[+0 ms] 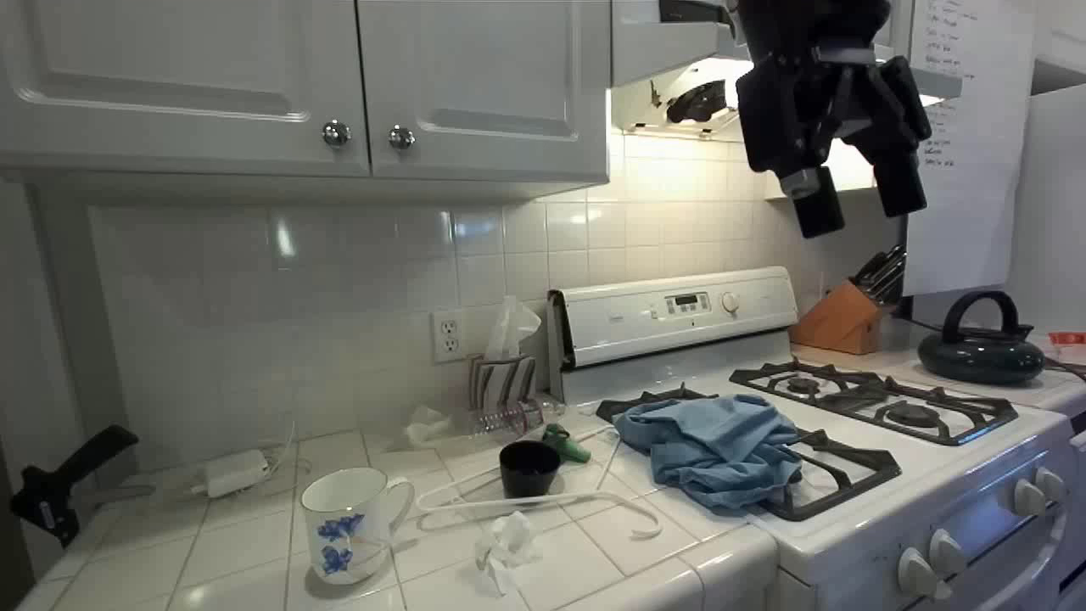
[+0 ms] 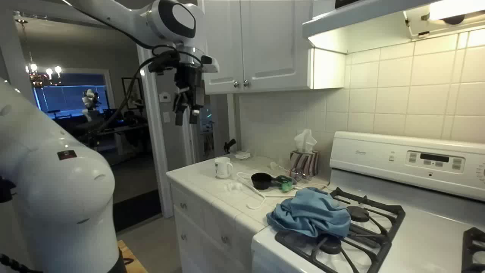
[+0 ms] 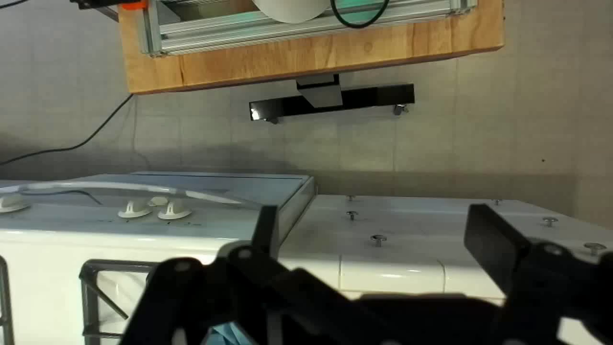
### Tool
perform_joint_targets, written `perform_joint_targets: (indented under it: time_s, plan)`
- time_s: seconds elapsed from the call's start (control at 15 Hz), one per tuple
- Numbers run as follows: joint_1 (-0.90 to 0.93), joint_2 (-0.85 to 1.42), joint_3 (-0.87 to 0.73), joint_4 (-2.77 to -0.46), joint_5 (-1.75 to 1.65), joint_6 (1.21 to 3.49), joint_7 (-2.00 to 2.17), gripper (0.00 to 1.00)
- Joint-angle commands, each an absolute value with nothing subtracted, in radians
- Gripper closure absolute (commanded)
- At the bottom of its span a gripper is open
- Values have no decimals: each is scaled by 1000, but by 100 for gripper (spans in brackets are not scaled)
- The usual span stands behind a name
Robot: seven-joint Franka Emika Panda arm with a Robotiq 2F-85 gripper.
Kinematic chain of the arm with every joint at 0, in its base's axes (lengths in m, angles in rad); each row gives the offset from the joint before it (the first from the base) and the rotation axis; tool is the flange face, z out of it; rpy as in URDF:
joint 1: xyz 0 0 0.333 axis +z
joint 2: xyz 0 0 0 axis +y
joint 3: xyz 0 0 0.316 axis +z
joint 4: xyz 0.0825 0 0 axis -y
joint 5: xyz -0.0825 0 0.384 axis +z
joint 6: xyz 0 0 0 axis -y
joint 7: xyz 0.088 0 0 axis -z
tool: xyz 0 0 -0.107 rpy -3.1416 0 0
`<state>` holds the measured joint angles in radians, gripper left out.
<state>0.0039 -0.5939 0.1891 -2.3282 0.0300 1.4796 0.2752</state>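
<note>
The gripper [image 1: 862, 202] hangs in midair, fingers spread wide, nothing between them and nothing touched. Both exterior views put it well above the counter [image 1: 585, 552]. Wrist view has drawer fronts [image 3: 421, 225] past the fingers and only a scrap of blue low in the picture, so it's not lined up on the blue cloth [image 1: 708, 450]. That cloth sits bunched on the stove's [image 1: 814, 543] grate [image 2: 389, 239], on the side next to the counter; limp stuff, so probably just slumped into folds with the bars carrying it. Can't tell if its edge touches the counter tile. Mug [image 1: 348, 535] stands upright near the front, flat base keeping it steady, handle toward the white hanger [image 1: 594, 496]. Hanger lies flat; black cup [image 1: 529, 471] stands mouth up, apparently inside its outline. Cup's handle points at a green item [image 1: 564, 443]; contact unclear. Crumpled tissue [image 1: 509, 547] rests in front of the hanger, loose. Tissue box [image 1: 503, 382] is back by the tiled wall [image 1: 373, 339], presumably out of the way, one sheet pulled up.
</note>
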Motion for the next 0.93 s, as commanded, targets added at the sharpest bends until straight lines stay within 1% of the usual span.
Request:
perform_joint_targets:
  time_s: [0.0,0.33,0.47,0.6,0.87]
  plan:
    - [19,-592,177,-2326,25,1478,282,0]
    - [19,-589,172,-2336,28,1506,273,0]
    - [3,-561,172,-2350,11,1594,292,0]
    - [-24,-518,182,-2367,-52,1733,325,0]
    - [-69,-337,166,-2356,-171,1986,364,0]
